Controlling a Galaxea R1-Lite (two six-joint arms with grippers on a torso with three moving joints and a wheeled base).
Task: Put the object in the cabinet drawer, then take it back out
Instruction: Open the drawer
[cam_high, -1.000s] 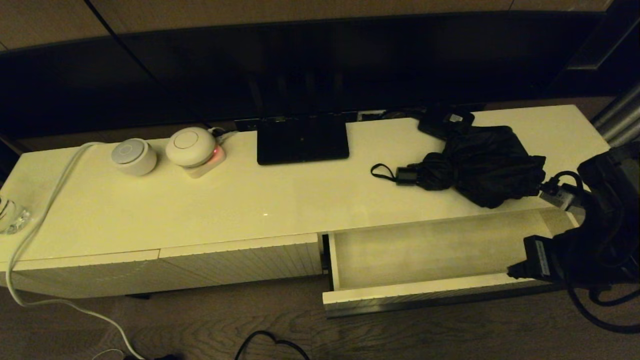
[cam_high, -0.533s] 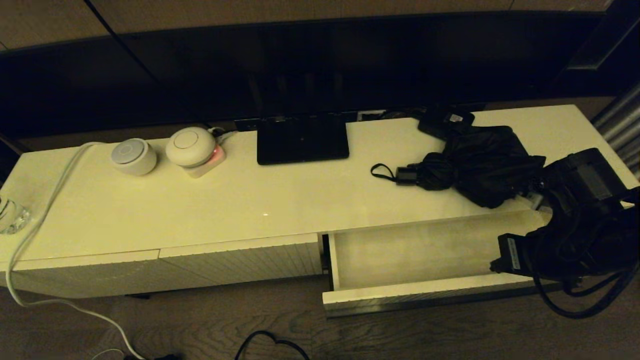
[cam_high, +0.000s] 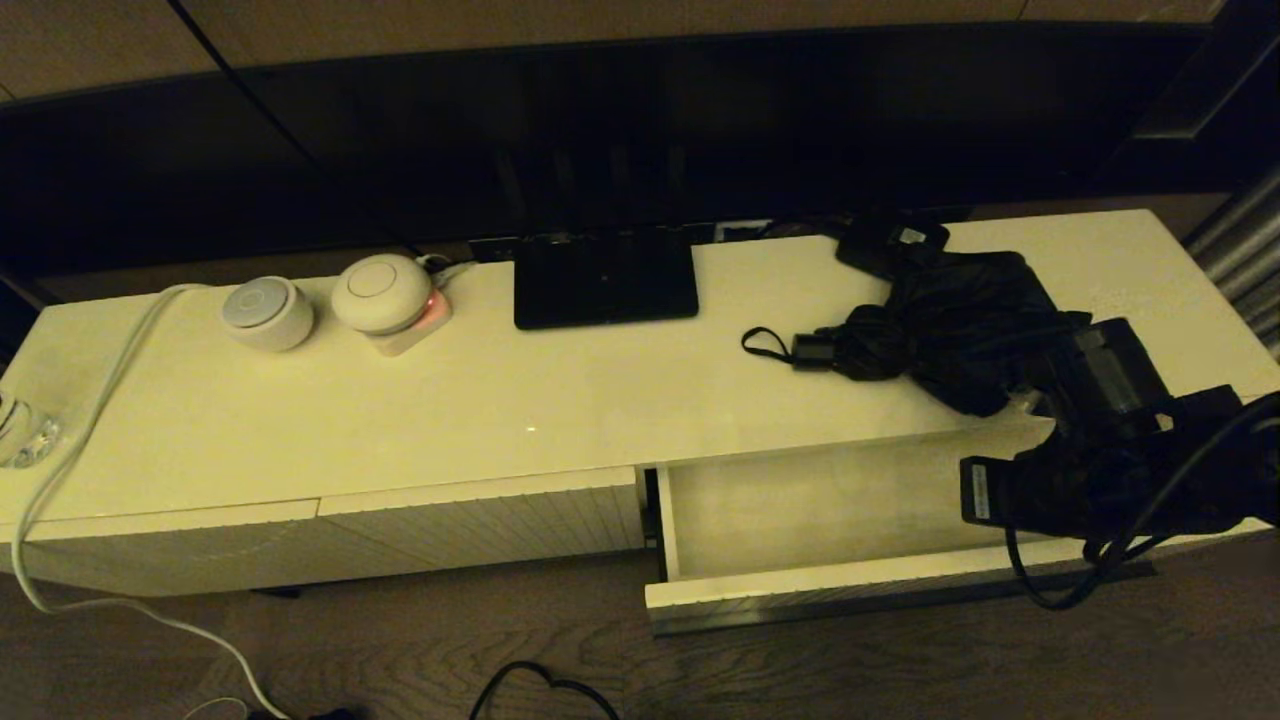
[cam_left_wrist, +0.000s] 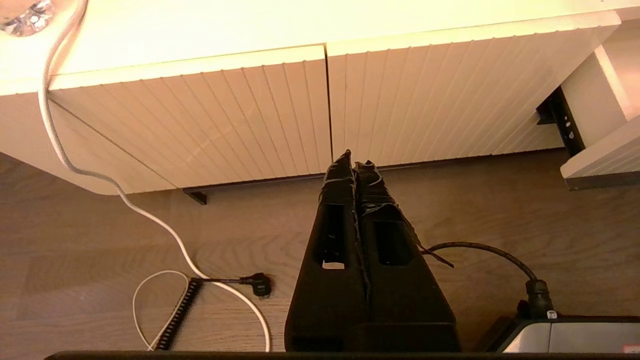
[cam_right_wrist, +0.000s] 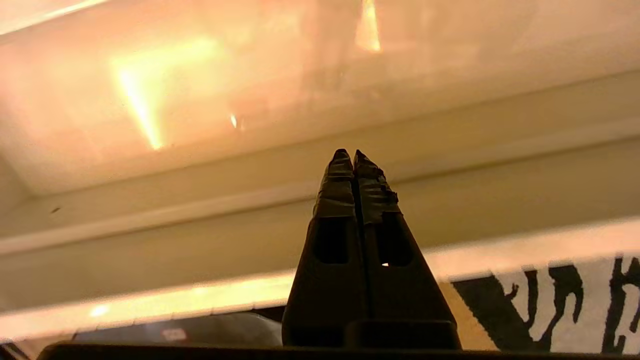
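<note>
The black folding umbrella (cam_high: 960, 330) lies bunched on the cream cabinet top (cam_high: 560, 400), its handle and wrist loop (cam_high: 765, 343) pointing left. Just in front of it the cabinet drawer (cam_high: 830, 510) stands pulled out, and what shows of its cream interior is bare. My right arm (cam_high: 1110, 440) reaches over the drawer's right end, right beside the umbrella's right edge. The right gripper (cam_right_wrist: 354, 152) is shut with nothing in it, facing pale cream surfaces. My left gripper (cam_left_wrist: 354, 164) is shut and empty, high over the floor before the closed ribbed fronts (cam_left_wrist: 280, 115).
A flat black stand plate (cam_high: 605, 280) and a small black box with a white label (cam_high: 893, 243) sit at the back. Two round white devices (cam_high: 268, 312) (cam_high: 382, 292) and a white cable (cam_high: 100, 400) are on the left. Cables (cam_left_wrist: 210, 280) lie on the wood floor.
My right arm has swung left and down from the drawer's right corner, over the drawer's right end and close against the umbrella. The umbrella and drawer have not moved.
</note>
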